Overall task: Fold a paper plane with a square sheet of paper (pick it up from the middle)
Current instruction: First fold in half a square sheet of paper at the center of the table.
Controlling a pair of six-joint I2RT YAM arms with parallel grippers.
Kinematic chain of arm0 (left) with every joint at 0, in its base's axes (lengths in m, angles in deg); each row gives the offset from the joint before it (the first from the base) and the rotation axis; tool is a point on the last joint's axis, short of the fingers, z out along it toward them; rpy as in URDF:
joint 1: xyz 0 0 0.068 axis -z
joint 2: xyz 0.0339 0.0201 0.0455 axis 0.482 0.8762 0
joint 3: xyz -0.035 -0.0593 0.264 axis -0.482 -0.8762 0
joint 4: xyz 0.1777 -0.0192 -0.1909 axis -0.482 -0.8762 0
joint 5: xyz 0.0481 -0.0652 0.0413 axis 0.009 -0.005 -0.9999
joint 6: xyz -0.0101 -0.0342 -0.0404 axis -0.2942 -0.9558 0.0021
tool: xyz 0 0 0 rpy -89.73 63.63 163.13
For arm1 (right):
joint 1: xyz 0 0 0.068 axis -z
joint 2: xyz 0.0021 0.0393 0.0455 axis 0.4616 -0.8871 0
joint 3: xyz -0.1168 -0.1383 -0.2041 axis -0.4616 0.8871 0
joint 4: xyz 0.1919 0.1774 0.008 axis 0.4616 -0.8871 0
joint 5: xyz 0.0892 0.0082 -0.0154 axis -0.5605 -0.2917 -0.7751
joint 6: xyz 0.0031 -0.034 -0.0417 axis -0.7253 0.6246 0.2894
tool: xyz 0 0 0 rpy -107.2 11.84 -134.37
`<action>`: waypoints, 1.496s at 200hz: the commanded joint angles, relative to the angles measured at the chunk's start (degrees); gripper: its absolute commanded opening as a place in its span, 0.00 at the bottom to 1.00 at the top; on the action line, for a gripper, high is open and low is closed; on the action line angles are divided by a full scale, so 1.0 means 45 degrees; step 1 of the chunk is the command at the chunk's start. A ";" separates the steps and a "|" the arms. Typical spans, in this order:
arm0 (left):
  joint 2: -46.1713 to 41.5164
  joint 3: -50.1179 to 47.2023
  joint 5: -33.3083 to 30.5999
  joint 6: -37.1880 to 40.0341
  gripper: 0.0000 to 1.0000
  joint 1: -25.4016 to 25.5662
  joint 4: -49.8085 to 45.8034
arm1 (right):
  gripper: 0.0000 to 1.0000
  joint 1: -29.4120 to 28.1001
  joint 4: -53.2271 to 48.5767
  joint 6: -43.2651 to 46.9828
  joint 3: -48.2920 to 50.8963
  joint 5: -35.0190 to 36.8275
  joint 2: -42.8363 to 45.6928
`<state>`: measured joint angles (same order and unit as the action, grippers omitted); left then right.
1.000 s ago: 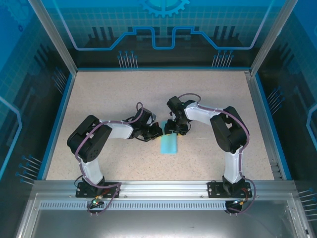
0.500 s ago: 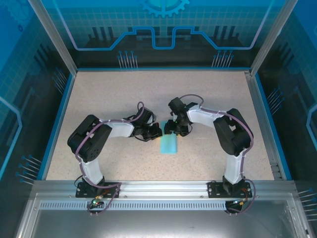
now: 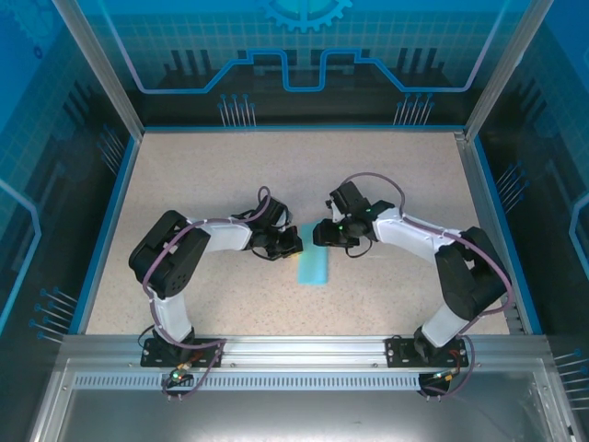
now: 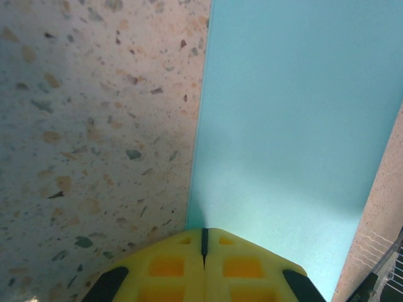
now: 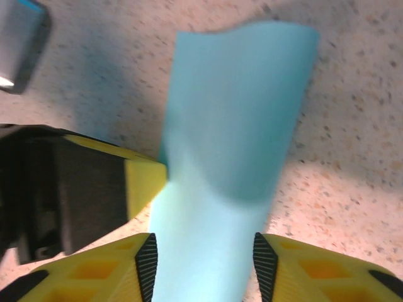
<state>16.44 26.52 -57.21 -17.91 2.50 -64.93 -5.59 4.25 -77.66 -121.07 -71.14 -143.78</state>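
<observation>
Two grippers work folded paper sheet; right gripper, elbow newly swung outward, fingers spread, sheet between them; left gripper fingers pressed together, sheet edge at tips; creasing probably under way.

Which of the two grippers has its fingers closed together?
The left gripper: its yellow fingers meet along a thin seam at the edge of the light cyan-blue paper sheet. The right gripper's fingers stand apart, paper between them.

Tabletop: speckled beige, stone-look, matte, soft shadows.
Edging: blue strip along far and side borders.
Back wall: translucent blue panel, grid and circuit-line print, gear motif up top.
Frame posts: bare aluminium, at both far corners.
Near rail: aluminium, with a grey metal shelf below.
</observation>
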 commanded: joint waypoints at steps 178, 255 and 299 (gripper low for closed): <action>0.1262 -0.0321 -0.1542 -0.0149 0.00 0.0061 -0.1738 | 0.22 0.0491 0.1032 -0.0274 0.0376 -0.1663 -0.2346; 0.1386 -0.0377 -0.1662 -0.0215 0.00 0.0073 -0.1814 | 0.22 0.1295 0.1688 0.0256 0.1623 -0.1941 -0.2104; 0.1411 -0.0399 -0.1710 -0.0187 0.00 0.0073 -0.1855 | 0.23 0.2208 0.2069 0.0580 0.2591 -0.2086 -0.0911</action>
<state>17.40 27.26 -57.19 -18.11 2.52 -64.75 1.12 16.42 -76.96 -111.89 -82.94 -150.62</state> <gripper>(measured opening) 0.050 0.224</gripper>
